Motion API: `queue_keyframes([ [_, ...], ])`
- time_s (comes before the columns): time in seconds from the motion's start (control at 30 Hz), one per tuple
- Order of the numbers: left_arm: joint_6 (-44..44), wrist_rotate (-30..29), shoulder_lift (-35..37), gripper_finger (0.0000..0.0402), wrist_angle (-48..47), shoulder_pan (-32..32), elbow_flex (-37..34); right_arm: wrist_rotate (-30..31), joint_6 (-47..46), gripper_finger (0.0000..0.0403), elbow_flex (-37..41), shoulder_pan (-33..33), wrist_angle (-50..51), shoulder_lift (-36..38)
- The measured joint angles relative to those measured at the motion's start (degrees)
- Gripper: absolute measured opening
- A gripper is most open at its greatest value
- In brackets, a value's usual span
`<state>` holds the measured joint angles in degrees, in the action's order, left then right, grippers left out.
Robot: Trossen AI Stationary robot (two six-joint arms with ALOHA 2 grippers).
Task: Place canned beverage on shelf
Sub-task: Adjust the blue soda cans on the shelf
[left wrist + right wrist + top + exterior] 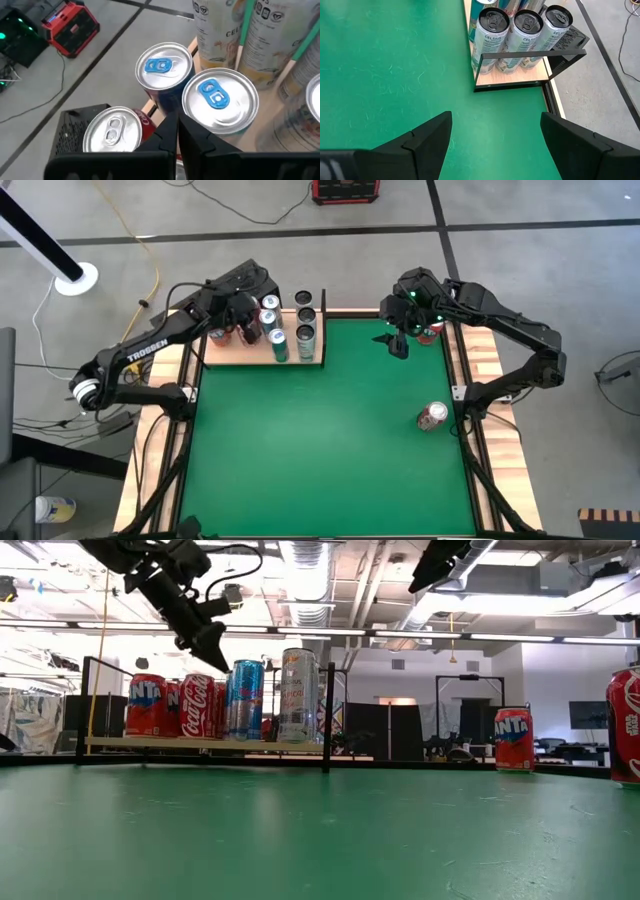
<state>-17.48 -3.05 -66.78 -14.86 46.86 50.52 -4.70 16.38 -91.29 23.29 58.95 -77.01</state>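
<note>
The shelf (236, 353), a pale-wood board at the table's far left, carries several cans on their bases: an orange can (147, 705), a red cola can (200, 708), a blue can (246, 700) and tall white cans (297, 695). My left gripper (208, 640) is shut and hovers just above the tops of the red and blue cans (164, 67), with nothing between its fingers. My right gripper (399, 343) hangs open, high over the table's far right. Two loose cans stand on the green top: an orange one (514, 738) and a red cola can (432, 416).
A thin black frame (327, 715) edges the shelf's right end. The green tabletop (320, 450) spreads wide between the shelf and the loose cans. Wooden side strips (495, 430) run along both table edges. A red box (345, 190) sits on the floor behind.
</note>
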Motion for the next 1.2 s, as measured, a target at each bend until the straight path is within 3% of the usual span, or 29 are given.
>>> queue_keyframes([
  [0.43, 0.3, 2.6, -4.6, 0.0000, 1.8, -0.1, 0.0, 0.0, 0.2, 0.0328, 0.0, 0.0, 0.1, 0.0],
  [0.83, 1.7, 5.7, -4.7, 0.0000, 1.9, -0.6, 0.0, 0.0, 0.6, 0.0328, 0.0, 0.0, 0.1, 0.0],
  [1.2, 1.6, 2.7, -3.7, 0.0000, 2.1, -0.6, 0.0, 0.0, 0.2, 0.0328, 0.0, 0.0, 0.4, 0.0],
])
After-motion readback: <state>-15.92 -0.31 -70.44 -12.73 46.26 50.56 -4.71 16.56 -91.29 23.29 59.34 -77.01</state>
